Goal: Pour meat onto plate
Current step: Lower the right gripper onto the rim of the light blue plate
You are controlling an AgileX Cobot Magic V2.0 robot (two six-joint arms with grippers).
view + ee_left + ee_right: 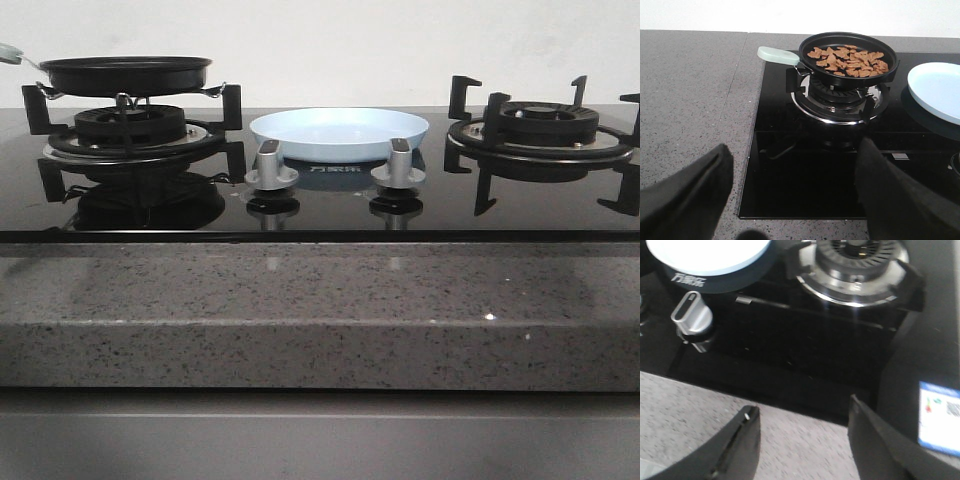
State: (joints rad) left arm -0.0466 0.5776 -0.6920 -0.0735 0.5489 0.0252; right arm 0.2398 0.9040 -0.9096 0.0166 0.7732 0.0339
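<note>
The frying pan [125,73] is set on the left burner [132,128] of the glass hob [320,215], with its handle [778,54] turned outward to the left. The meat [849,59] is spread inside the pan. The plate [338,132] is placed between the left burner and the right burner [541,128], just behind the two control knobs [271,166]. The stone counter edge [320,310] is found in front of the hob.

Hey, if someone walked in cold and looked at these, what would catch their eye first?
Probably the black frying pan on the left burner, holding tan-brown meat pieces, its pale green handle sticking out sideways. Next, the empty pale-blue plate on the glossy black cooktop between the two burners, behind two silver knobs.
</note>
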